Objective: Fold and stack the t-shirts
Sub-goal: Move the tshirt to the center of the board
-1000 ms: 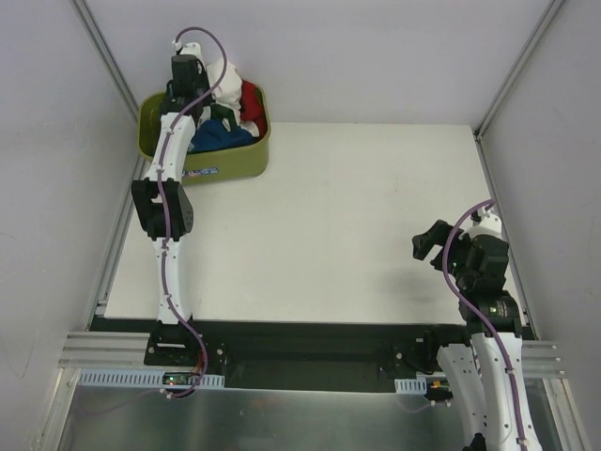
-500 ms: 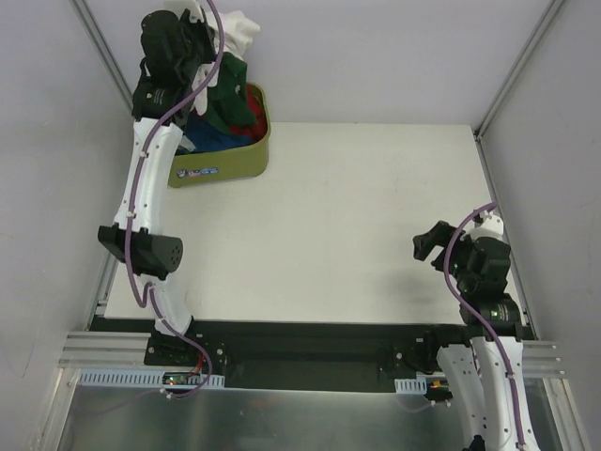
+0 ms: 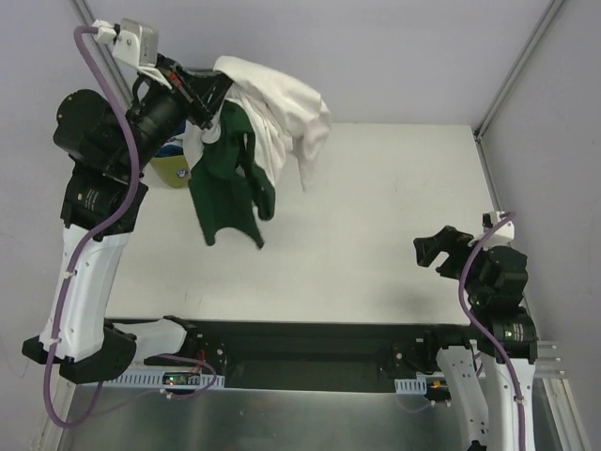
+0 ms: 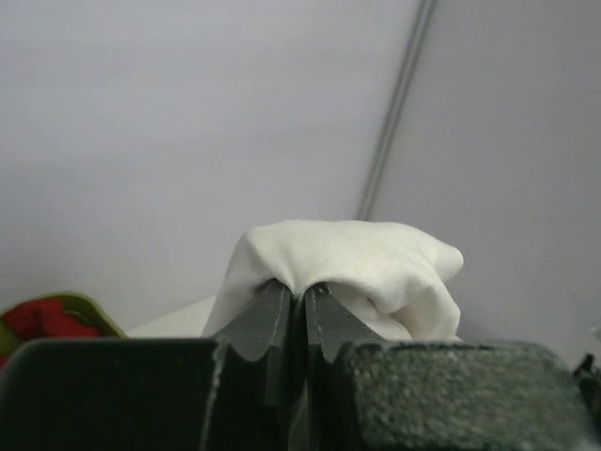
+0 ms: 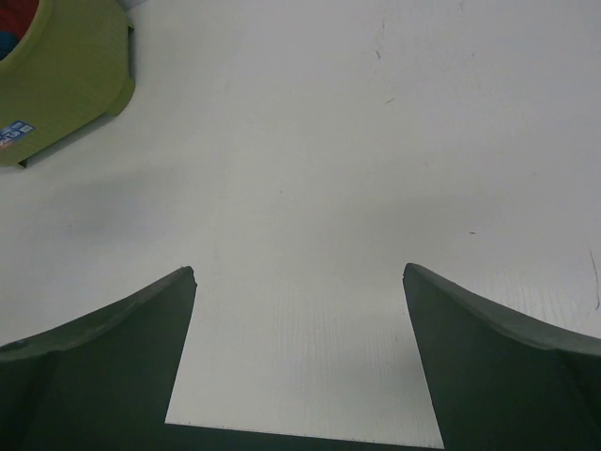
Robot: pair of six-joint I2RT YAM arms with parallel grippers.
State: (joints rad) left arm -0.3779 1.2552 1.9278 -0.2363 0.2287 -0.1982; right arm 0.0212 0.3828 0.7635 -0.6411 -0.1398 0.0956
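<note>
Step in hand: getting the 1st shirt out of the tub, i.e. pick-up stage, no folding yet. The left gripper (image 3: 208, 94) is clamped tight on a bunch of the cream t-shirt (image 3: 282, 122). In the left wrist view its jaws are pinched together w/ a wad of cream cloth (image 4: 357, 258) bulging past the tips.

The shirt hangs in the air from that one grasp, over the far-left part of the table (image 3: 394, 216), and as far as I can tell isn't touching it. It's bunched, not spread: the cream body drapes to the right and the dark green section (image 3: 225, 193) dangles lowest. The olive tub (image 3: 169, 174) is mostly hidden behind arm + cloth. A red shirt (image 4: 42, 318) shows in it in the left wrist view, so more are left to do.

The right gripper (image 3: 441, 249) is spread wide, holding nothing, above the near-right of the table and well apart from the shirt. Its wrist cam sees only bare table and the tub far off.

Progress: early. Nothing folded, no stack.

Next move, my judgement: bring the shirt to mid-table and lay it flat. A one-point grasp means it'll prob. land crumpled. So the right gripper likely needs to take a 2nd edge (hem or shoulder), and the 2 arms pull the cloth apart before lowering. Risks: the green section tucking under the body, or loose cloth catching the tub rim.
</note>
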